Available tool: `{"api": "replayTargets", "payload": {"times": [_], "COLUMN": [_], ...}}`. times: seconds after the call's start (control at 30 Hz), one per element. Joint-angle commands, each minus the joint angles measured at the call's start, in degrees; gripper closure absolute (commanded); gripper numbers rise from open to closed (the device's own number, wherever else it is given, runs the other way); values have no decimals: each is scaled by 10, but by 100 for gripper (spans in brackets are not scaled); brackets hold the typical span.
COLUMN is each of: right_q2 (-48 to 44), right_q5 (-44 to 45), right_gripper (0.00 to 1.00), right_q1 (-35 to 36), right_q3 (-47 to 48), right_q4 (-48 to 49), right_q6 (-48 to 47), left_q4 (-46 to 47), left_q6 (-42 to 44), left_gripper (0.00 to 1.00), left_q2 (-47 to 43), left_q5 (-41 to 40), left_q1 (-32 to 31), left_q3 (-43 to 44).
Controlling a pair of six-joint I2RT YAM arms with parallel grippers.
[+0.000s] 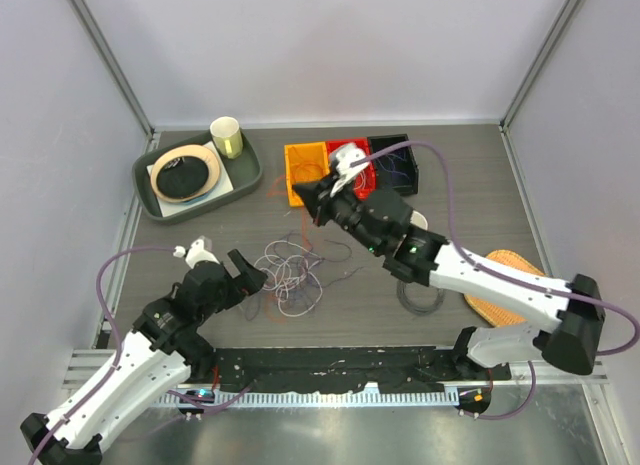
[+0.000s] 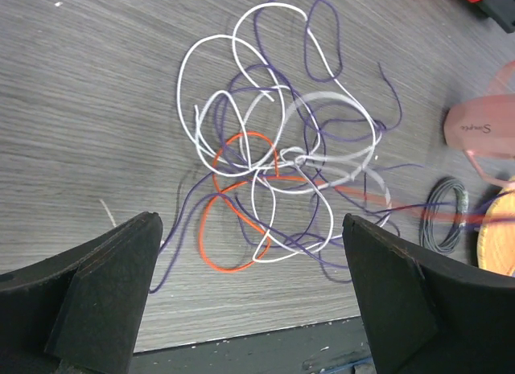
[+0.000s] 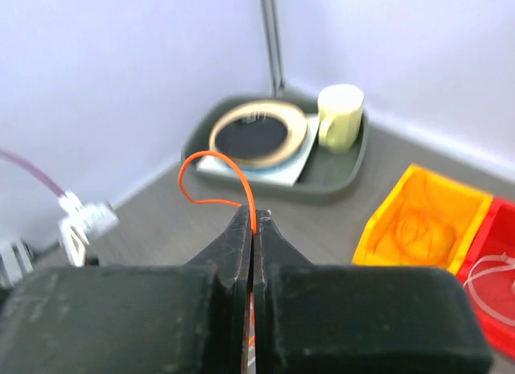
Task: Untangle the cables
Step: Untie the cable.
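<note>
The cables (image 1: pixel 290 270) lie as a tangle of white, purple and orange loops on the table, ahead of the left arm. In the left wrist view the tangle (image 2: pixel 273 157) sits just beyond my left gripper (image 2: pixel 249 229), which is open and empty, low over the table's near edge; a purple loop is closest to it. My left gripper (image 1: pixel 245 270) is just left of the tangle. My right gripper (image 1: pixel 308 200) is raised beside the bins and shut on an orange cable (image 3: pixel 213 169), which arcs out above the closed fingertips (image 3: pixel 253 219).
Orange (image 1: pixel 303 173), red (image 1: pixel 345 153) and black (image 1: pixel 397 165) bins stand at the back centre. A green tray (image 1: pixel 240 180) with a plate and a cup (image 1: pixel 227 137) is at the back left. A black cord coil (image 1: pixel 420 295) and a wicker plate (image 1: pixel 505 285) lie on the right.
</note>
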Motion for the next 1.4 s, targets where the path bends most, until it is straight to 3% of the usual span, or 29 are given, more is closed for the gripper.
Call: {"api": "replayTargets", "payload": {"times": [0.0,0.1,0.27,0.47,0.57,0.7,0.9,1.13,1.23,1.3,1.37], "right_q2": [-67,-119,-183,-187,-190,-206,-220,-213,-208,-205,-207], "right_q5": [40,39,35,64,91,107,104,94,88,86,86], "right_gripper": [99,99,99,99,99,99,99,99,99,99,99], "right_q1": [3,3,3,3,2,2,2,2,2,2,2], "right_q3": [81,64,6,33,37,30,35,36,34,34,35], "right_q4": [-84,-69,4,-50,-64,-69,-88,-92,-89,-89,-94], "right_q6": [-1,-4,-1,-14,-19,-11,-4,5,6,9,9], "left_q4": [60,105,231,318,362,378,428,426,418,413,399], "left_q6": [30,43,66,143,238,290,346,361,354,343,331], "left_gripper": [0,0,0,0,0,0,3,4,23,41,79], "left_q2": [7,41,146,194,206,248,298,352,382,393,393], "left_q5": [31,65,193,253,337,401,389,311,267,215,187], "left_q1": [2,2,1,-25,-31,-38,-63,-91,-104,-108,-109], "left_q3": [31,35,49,104,125,170,196,242,262,269,274]}}
